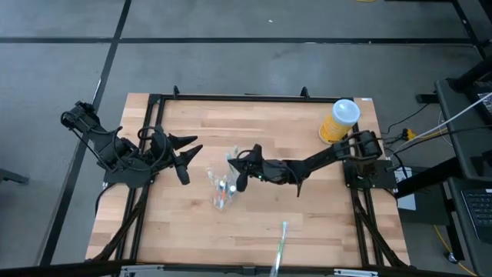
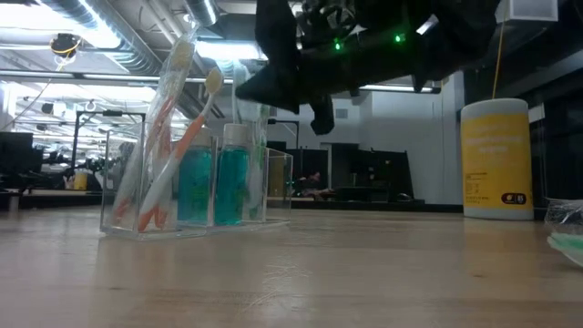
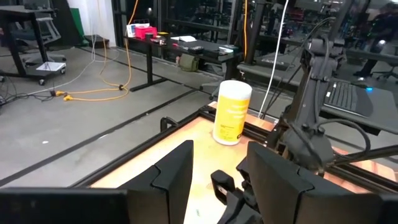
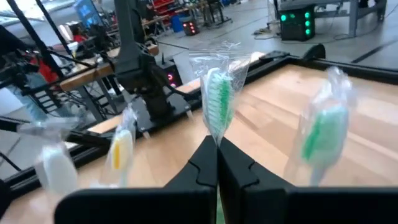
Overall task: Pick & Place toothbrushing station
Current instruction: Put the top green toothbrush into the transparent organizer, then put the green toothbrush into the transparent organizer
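A clear plastic holder [image 1: 221, 192] [image 2: 196, 196] stands mid-table. It holds orange toothbrushes [image 2: 173, 155] and teal bottles [image 2: 228, 178]. My right gripper [image 1: 237, 168] [image 4: 217, 149] reaches in from the right, just above the holder's far end, and is shut on a green toothbrush in a clear wrapper [image 4: 216, 102]. My left gripper [image 1: 188, 154] [image 3: 217, 180] hovers open to the left of the holder, with nothing between its fingers. Another wrapped green toothbrush [image 4: 323, 134] stands close by. A third wrapped toothbrush [image 1: 280, 245] lies flat near the table's front edge. My right gripper pinches the wrapped green toothbrush just below its bristle head [image 4: 216, 138] between the two fingertips. The fingers come in about level from the table's right. The head stands upright above the fingertips. The fingers hide the handle below them, so I cannot tell whether it rests in the holder.
A yellow canister [image 1: 340, 121] [image 2: 496, 159] [image 3: 231, 112] stands at the far right corner. A black frame [image 1: 254, 98] runs around the wooden table. Bare wood lies in front of the holder and to its near left.
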Robot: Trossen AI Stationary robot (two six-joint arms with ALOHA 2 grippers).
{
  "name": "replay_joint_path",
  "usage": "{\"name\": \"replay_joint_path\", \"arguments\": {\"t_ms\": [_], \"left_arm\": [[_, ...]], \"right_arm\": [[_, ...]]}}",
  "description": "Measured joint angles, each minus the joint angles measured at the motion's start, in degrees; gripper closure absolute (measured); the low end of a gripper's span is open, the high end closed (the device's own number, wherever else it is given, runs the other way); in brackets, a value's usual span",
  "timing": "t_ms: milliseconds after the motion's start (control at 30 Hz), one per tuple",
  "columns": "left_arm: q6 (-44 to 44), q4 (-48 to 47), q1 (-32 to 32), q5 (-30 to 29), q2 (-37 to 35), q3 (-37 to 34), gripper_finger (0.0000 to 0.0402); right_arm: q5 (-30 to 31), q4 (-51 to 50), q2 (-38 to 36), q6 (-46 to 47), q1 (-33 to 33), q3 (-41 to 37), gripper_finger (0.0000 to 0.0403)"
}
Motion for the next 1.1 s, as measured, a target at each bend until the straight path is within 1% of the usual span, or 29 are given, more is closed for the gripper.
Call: {"name": "replay_joint_path", "arguments": {"t_ms": [133,233,367,467,667,800,867,1000,1100], "left_arm": [[-0.5,0.0,0.0,0.0,0.0,0.0,0.0254],[-0.5,0.0,0.0,0.4,0.0,0.0,0.0254],[-0.5,0.0,0.0,0.9,0.0,0.0,0.0254],[-0.5,0.0,0.0,0.9,0.0,0.0,0.0254],[0.1,-0.5,0.0,0.8,0.0,0.0,0.0254],[-0.9,-4.0,0.0,1.6,0.0,0.0,0.0254],[-4.7,-10.0,0.1,5.6,-0.4,0.0,0.0254],[-16.3,-26.4,0.8,18.9,-2.3,0.0,0.0254],[-23.4,-35.2,0.1,27.9,-4.6,0.0,0.0254]], "right_arm": [[3.1,-0.1,0.2,0.1,1.1,0.0,0.0399],[6.7,-0.3,0.2,0.6,1.7,0.0,0.0383],[6.7,-0.3,0.2,3.3,1.9,0.0,0.0353],[5.7,-0.3,0.2,4.7,1.9,0.0,0.0325],[5.8,-0.3,0.2,5.2,2.0,0.0,0.0250],[5.7,0.9,-0.6,5.5,2.1,0.0,0.0202],[5.6,0.9,-2.2,5.4,2.3,0.0,0.0184],[5.6,0.5,-6.4,2.2,3.2,0.0,0.0163],[5.5,-5.6,-10.3,1.6,3.8,0.0,0.0159]]}}
